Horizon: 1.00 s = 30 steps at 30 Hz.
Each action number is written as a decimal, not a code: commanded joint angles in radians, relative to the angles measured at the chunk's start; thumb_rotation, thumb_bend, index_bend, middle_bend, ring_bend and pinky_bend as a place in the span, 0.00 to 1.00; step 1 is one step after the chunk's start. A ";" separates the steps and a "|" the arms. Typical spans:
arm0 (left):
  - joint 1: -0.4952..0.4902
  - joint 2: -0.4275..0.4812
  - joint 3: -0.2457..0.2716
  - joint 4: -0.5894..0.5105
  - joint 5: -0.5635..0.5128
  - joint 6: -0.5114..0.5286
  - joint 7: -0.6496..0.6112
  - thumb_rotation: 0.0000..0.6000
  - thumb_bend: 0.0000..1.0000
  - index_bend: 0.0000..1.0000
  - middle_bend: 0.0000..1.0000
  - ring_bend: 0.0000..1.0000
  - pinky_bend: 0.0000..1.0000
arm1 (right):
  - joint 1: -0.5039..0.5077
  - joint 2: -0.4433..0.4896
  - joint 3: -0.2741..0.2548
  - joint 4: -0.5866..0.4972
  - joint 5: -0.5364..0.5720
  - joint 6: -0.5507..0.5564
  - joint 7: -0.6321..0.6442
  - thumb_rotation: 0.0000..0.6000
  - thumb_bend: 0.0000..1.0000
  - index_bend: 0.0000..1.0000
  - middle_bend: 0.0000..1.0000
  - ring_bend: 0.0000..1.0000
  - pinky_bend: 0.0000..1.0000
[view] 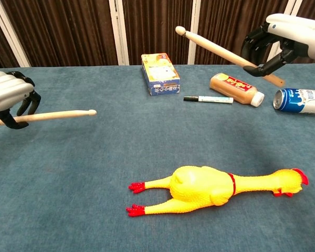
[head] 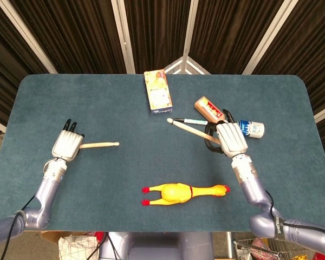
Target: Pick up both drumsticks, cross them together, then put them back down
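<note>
Broadly, the counter (head: 151, 162) is a wide slab under dark teal, felt-like cloth, filling most of the head view. Both drumsticks are off it and well apart, so my judgement is that the step in hand is setting them back down.

At middle left of the head view the left robot hand (head: 67, 145) is clamped round the butt of the left drumstick (head: 100, 144), which lies almost level with its tip toward frame centre; in the chest view it hangs low over the cloth. At middle right the right robot hand (head: 232, 138) grips the right drumstick (head: 190, 129) near its butt, the tip slanting up toward the upper centre and riding high in the chest view.

To do this well, I would level the right stick before lowering it and choose bare cloth short of the bottle (head: 208, 108), the can (head: 251, 128) and the marker (head: 189, 120) that crowd that hand. Round tapered wood rolls, so fingers should part only once each shaft rests flat.

Lower centre lies a glossy yellow rubber chicken (head: 184, 192), soft and lumpy; upper centre a printed cardboard box (head: 157, 92). The can is smooth blue metal on its side, the bottle brown with a white cap, the marker a thin white pen with a black cap.
</note>
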 commanded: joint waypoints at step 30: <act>0.002 -0.088 -0.088 0.057 -0.065 -0.051 0.234 1.00 0.44 0.44 0.48 0.11 0.06 | -0.020 -0.052 -0.041 0.122 -0.085 -0.019 -0.025 1.00 0.52 0.72 0.62 0.44 0.05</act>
